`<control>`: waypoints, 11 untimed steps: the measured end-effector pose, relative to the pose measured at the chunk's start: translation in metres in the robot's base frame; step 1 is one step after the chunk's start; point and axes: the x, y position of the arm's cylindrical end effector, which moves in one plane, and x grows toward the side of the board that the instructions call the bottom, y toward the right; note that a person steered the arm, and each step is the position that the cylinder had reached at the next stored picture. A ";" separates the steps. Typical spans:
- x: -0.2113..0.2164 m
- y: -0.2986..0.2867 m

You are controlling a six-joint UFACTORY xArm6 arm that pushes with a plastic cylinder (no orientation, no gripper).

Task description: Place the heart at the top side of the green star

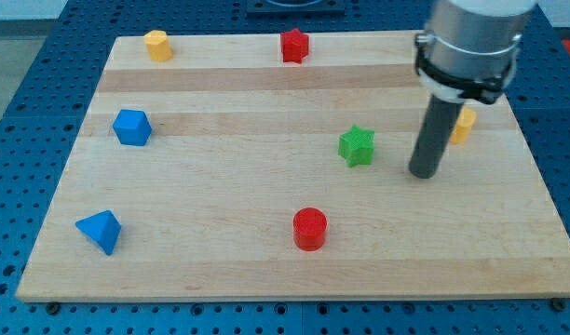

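The green star [357, 145] lies right of the board's middle. My tip [422, 173] rests on the board just to the star's right, with a small gap between them. A yellow block [464, 126] sits close behind the rod at the view's right. The rod partly hides it, so I cannot make out its shape. Another yellow block [156, 44], which looks hexagonal, sits at the board's top left corner, far from the tip.
A red star-like block [294, 45] sits at the top edge. A blue block [131, 127] is at the left and a blue triangle [101, 231] at the bottom left. A red cylinder [310, 228] is below the star. The wooden board [220, 270] ends on all sides.
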 end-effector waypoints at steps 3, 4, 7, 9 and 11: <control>-0.034 0.065; -0.051 0.065; -0.107 0.059; -0.115 0.013; -0.093 -0.037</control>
